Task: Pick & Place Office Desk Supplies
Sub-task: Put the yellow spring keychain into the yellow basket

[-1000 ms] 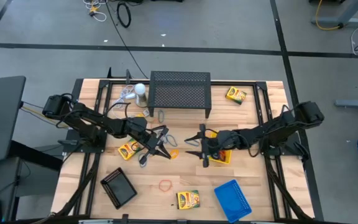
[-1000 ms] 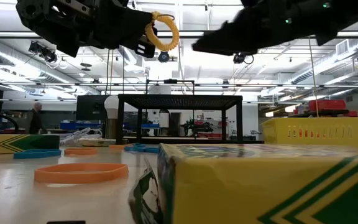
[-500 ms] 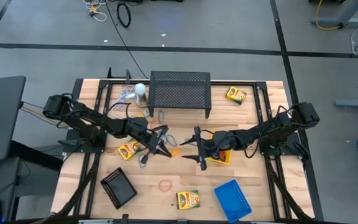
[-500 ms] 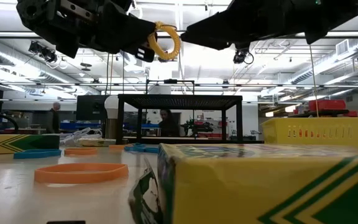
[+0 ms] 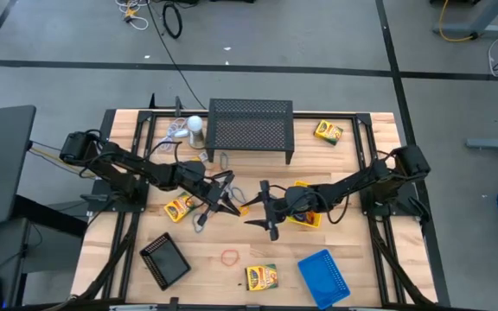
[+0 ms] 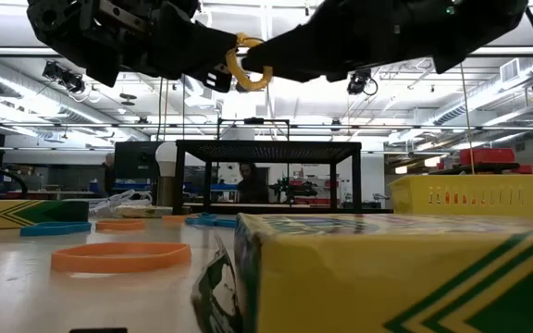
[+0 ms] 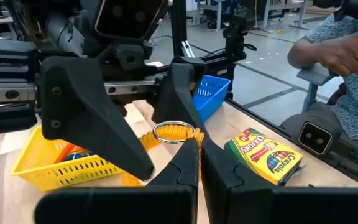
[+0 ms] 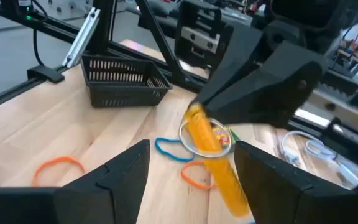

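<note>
My left gripper hangs above the table's middle, shut on a yellow coiled key-ring band. My right gripper faces it from the right, open. Its two fingers stand on either side of the band, and no touch shows. Below the right arm sits the yellow mesh tray. The blue tray and the black tray lie near the front edge. Crayon boxes lie at the far right, front middle and under the left arm. An orange band lies flat on the wood. My left gripper pinches the yellow band's near part between its two fingertips. The fingers come in about level from the table's left. The loop sticks out beyond the tips, lifted clear of the table, high in the low view.
The large black mesh stand stands at the back middle, with a white round object and its cord to its left. More loose bands lie under the two grippers. A person's arm shows beyond the table.
My right gripper, open, has gone toward the table's left and slightly down, up to the left gripper. Its fingers now flank the yellow band, which they stood short of before. The left gripper and the band have stayed in place.
</note>
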